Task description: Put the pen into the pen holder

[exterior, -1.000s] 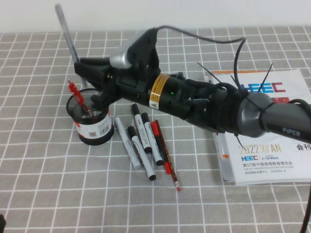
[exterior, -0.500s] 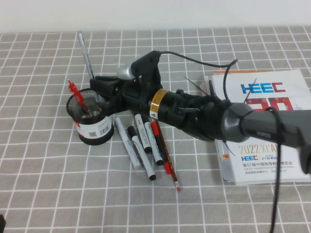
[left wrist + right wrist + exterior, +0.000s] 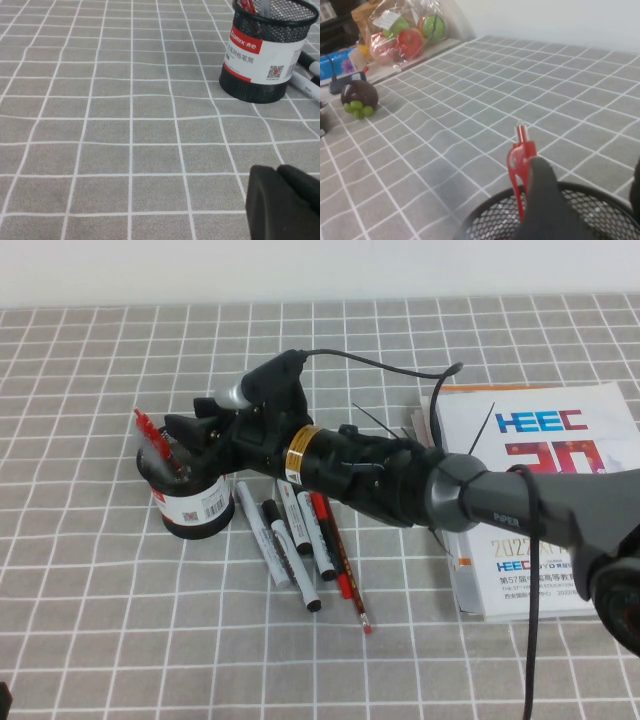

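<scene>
The pen holder (image 3: 195,508), a black mesh cup with a white and red label, stands left of centre. It also shows in the left wrist view (image 3: 265,55) and the right wrist view (image 3: 490,220). A red pen (image 3: 150,435) leans in it. My right gripper (image 3: 190,440) hangs just over the cup's mouth, open and empty (image 3: 587,170). The grey pen is hidden in the high view; a slim grey shaft (image 3: 263,5) shows inside the cup's rim in the left wrist view. My left gripper (image 3: 282,200) is shut, low over the cloth, away from the cup.
Several white black-capped markers (image 3: 285,535) and a red pencil (image 3: 342,565) lie just right of the cup. A white booklet (image 3: 540,500) lies at the right. A bag of toy fruit (image 3: 405,30) sits at the table's far edge.
My right gripper came down and left onto the cup's mouth. The grey pen that stood up from its fingers no longer shows above the gripper.
</scene>
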Controlling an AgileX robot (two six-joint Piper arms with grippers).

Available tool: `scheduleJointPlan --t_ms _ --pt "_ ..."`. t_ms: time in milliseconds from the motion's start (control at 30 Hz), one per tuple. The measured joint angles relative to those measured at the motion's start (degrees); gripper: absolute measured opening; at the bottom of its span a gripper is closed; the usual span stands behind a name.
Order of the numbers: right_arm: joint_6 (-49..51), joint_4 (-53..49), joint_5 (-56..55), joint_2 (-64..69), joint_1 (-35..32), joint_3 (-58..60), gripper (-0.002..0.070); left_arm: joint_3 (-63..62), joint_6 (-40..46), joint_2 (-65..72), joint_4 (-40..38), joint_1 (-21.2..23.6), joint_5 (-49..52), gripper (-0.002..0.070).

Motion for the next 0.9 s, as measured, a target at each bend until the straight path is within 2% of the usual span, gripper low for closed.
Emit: scheduleJointPlan --t_ms 100,233,333,600,767,900 --pt "1.31 -1.31 0.52 -0.59 -0.10 0.00 0.0289 0.00 0.00 0.00 0.00 0.00 0.00 -0.0006" --pt "7.58 -5.57 0.78 -5.90 -0.98 2.52 0.0097 0.00 0.00 0.00 0.00 0.00 0.00 -0.0006" --pt "9.09 -6.84 0.66 -12.66 -2.04 8.27 0.0018 0.00 0.00 0.00 0.00 0.00 0.00 -0.0006" --pt "3.23 -10.75 4.25 -36.56 -5.24 31.46 -0.0011 0.00 0.00 0.00 0.00 0.00 0.00 -0.0006" --pt "1.74 -18.24 7.44 -51.60 -5.24 40.47 -0.0012 0.00 0.00 0.00 0.00 0.00 0.00 -0.0006" --pt "2.22 -20.19 9.98 -61.88 -5.24 43.99 -0.0012 0.00 0.00 0.00 0.00 0.00 0.00 -0.0006"
